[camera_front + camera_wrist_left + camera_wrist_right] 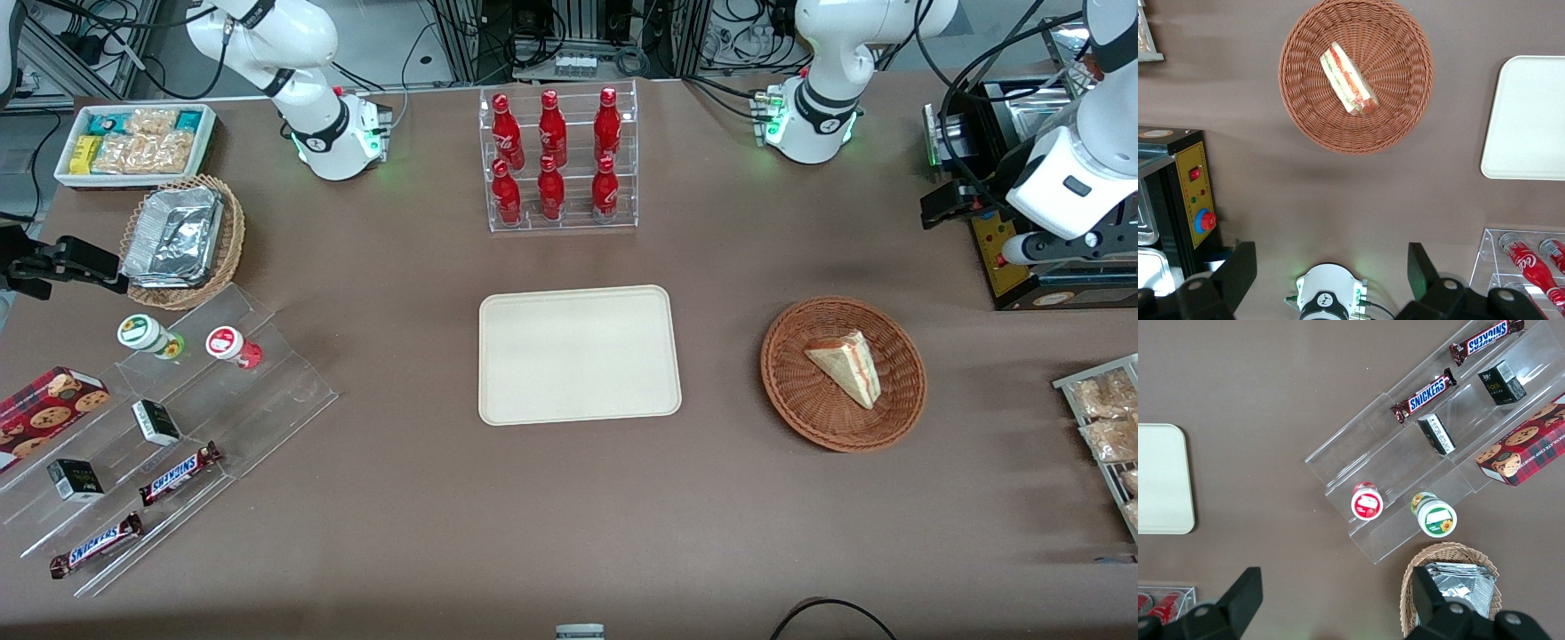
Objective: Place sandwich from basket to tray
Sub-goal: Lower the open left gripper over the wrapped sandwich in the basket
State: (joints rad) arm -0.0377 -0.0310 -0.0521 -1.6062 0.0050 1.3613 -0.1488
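Front view: one sandwich (pixel 846 366), a triangular wedge with its layered filling showing along the cut side, lies inside the one reddish-brown basket (pixel 791 400), toward the working arm's end of the table. Beside the basket, at the table's middle, sits the one cream tray (pixel 578 354), flat, with nothing on it. Basket and tray stand apart, with bare brown cloth between them. Farther from the camera than the tray, a clear rack (pixel 562 160) carries six red bottles (pixel 551 187) in two rows of three. The left arm's gripper (pixel 1331 273) hangs high above the table, farther from the front camera than the basket and well apart from the sandwich; in the left wrist view its two black fingers (pixel 1421 270) stand wide apart with nothing between them. Task progress, as judged from this layout: no step is complete. The sandwich is untouched in the basket, so the descent, the grasp on the wedge, the lift, the carry across to the tray and the release all remain. Counted among the task's things: one sandwich, one basket, one tray, one working gripper
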